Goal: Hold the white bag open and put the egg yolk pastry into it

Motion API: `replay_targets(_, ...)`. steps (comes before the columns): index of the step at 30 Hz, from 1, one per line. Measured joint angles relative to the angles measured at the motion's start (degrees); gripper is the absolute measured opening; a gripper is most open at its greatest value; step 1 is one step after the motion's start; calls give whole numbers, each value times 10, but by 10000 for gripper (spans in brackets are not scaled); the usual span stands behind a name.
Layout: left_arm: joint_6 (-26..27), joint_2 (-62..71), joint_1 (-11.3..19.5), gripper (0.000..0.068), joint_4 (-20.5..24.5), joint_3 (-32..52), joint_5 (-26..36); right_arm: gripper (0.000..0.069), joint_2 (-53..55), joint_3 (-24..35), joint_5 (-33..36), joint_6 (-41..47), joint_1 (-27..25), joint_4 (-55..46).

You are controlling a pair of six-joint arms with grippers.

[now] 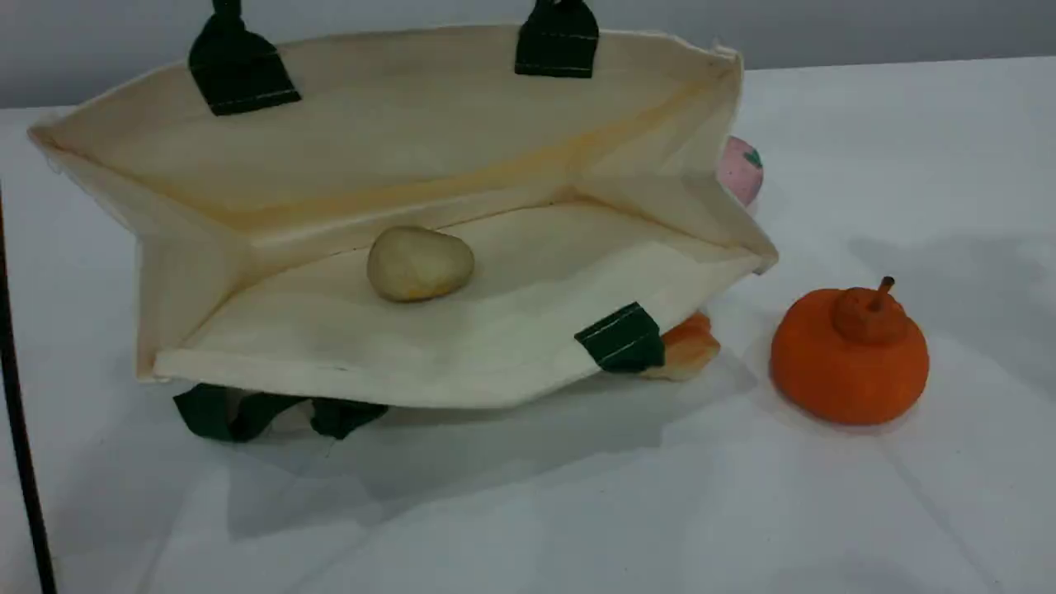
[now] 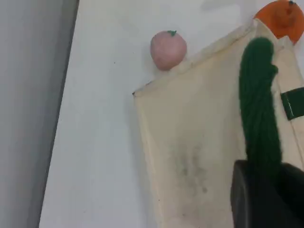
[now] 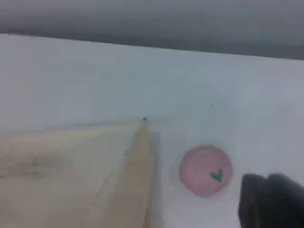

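You've got the white bag [image 1: 462, 165] lying on its side on the table [image 1: 907, 511] with its mouth gaping toward the near edge, far rim lifted by its green handle [image 2: 259, 109], and the egg yolk pastry [image 1: 419, 263] is sitting inside, on the lower panel a bit left of the middle. In the left wrist view the left gripper [image 2: 266, 194] is clamped on that green handle, pads together around the strap. The right gripper [image 3: 273, 202] shows only as a dark tip at the bottom of its own view, jaws together with nothing in them, hovering just beside the pink ball [image 3: 205, 171], which sits against the bag's far right corner. On the near right, an orange pumpkin-shaped toy [image 1: 850, 356] stands clear of the bag, and an orange bread piece [image 1: 689, 346] pokes out from under the bag's near right edge. The second handle [image 1: 247, 412] is tucked under the near left rim. Plenty of open tabletop near you and to the far right.
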Motion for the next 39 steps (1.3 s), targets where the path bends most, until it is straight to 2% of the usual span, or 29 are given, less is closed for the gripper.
replay_targets(13, 0, 0, 0, 115, 0, 0, 0, 36, 0, 0, -8, -9, 1, -1)
replay_targets(17, 0, 0, 0, 141, 0, 0, 0, 120, 0, 0, -16, -8, 1, -1)
replay_targets(22, 0, -1, 0, 222, -2, 0, -1, 339, 0, 0, -18, -8, 1, -1)
replay_targets(26, 1, -1, 0, 314, -8, 0, -1, 464, 0, 0, -19, -7, 1, -1)
replay_targets(31, -5, -1, 0, 401, -31, 0, -1, 504, 0, 0, -19, -7, 1, -1)
replay_targets(34, -51, -1, 0, 433, -48, 0, -1, 505, 0, 0, -20, -6, 1, -1)
replay_targets(36, -90, -1, 0, 442, -43, -1, 0, 507, 0, 0, -25, -6, 1, -1)
replay_targets(39, -120, -6, 0, 444, -32, -1, 0, 507, -6, -4, -26, -6, 1, -1)
